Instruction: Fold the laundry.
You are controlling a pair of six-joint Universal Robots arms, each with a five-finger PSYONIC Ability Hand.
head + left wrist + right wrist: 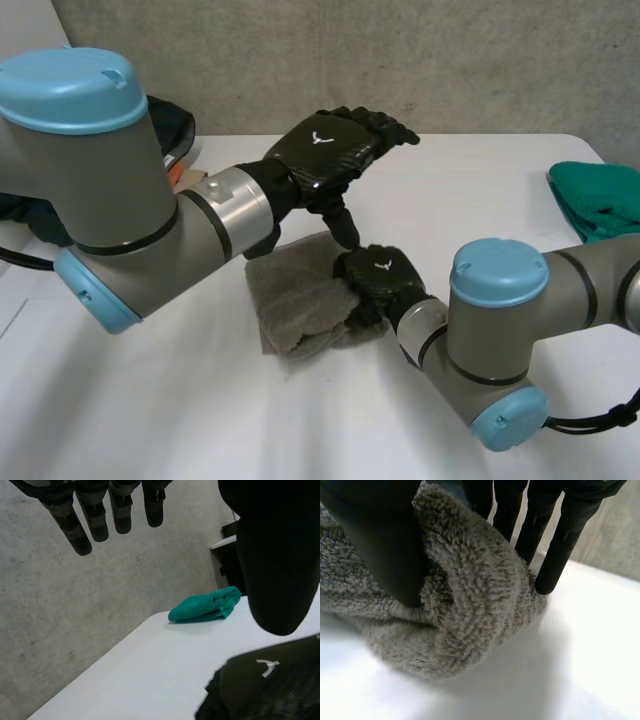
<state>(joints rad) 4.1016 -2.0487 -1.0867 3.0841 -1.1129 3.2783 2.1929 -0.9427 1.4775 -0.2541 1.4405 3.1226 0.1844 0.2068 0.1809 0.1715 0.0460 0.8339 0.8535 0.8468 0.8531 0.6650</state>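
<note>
Behind the left arm sits a dark bag or basket (172,125), contents unclear. The left robot hand (325,150) hovers above the desk (150,400), fingers (82,530) relaxed, empty. The grey towel (295,295) lies mid-desk, bunched, seemingly part-folded; the right robot hand (380,280) pinches its right edge between thumb and fingers. A green cloth (600,200) waits far right, probably unfinished
</note>
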